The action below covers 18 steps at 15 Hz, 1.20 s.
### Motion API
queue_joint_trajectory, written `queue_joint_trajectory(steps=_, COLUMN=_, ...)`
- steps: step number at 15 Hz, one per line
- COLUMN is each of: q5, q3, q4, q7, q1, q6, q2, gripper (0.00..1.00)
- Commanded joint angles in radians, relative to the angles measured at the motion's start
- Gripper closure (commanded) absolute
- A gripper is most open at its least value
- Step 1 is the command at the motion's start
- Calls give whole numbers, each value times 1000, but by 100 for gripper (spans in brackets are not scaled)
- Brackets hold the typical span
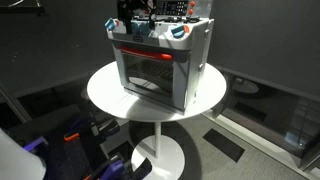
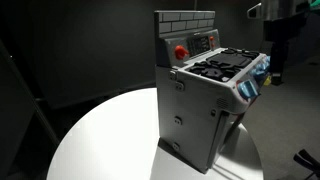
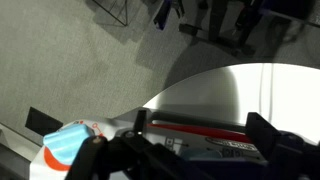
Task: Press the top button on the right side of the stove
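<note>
Wrist view shows your gripper (image 3: 195, 125) over the stove's (image 3: 225, 131) knobbed front edge, fingers spread wide apart, holding nothing.

An exterior view is looking down at the stove (image 1: 160, 65) door from farther off. An exterior view is sitting nearer, facing its grey side. The wrist view is peering down past its front. All are sharing the round table (image 1: 105, 90).

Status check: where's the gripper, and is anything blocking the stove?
Gripper hovering off the stove, knob side; jaws look open, empty. Stove upright on round table, no contact. Nothing seen between them.
</note>
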Motion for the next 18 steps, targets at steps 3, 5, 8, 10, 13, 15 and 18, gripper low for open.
queue_joint_trajectory(steps=3, q5=-3, q3=-20, q4=3, q7=3, q1=21, q6=-3, q2=1, gripper=0)
queue_joint_trajectory(steps=5, q5=-3, q3=-20, q4=3, q7=3, q1=21, q6=-3, q2=1, gripper=0)
queue_joint_trajectory(steps=8, q5=-4, q3=-22, q4=3, q7=3, q1=24, q6=-11, q2=-15, gripper=0)
queue_joint_trajectory(steps=10, q5=-6, q3=-23, q4=5, q7=7, q1=26, q6=-20, q2=-28, gripper=0)
queue_joint_trajectory(steps=13, q5=-9, q3=-27, q4=21, q7=17, q1=24, q6=-38, q2=-43, gripper=0)
queue_joint_trajectory(steps=15, q5=-13, q3=-29, q4=32, q7=27, q1=21, q6=-40, q2=-52, gripper=0)
queue_joint_trajectory(steps=18, q5=-24, q3=-36, q4=57, q7=51, q1=14, q6=-22, q2=-53, gripper=0)
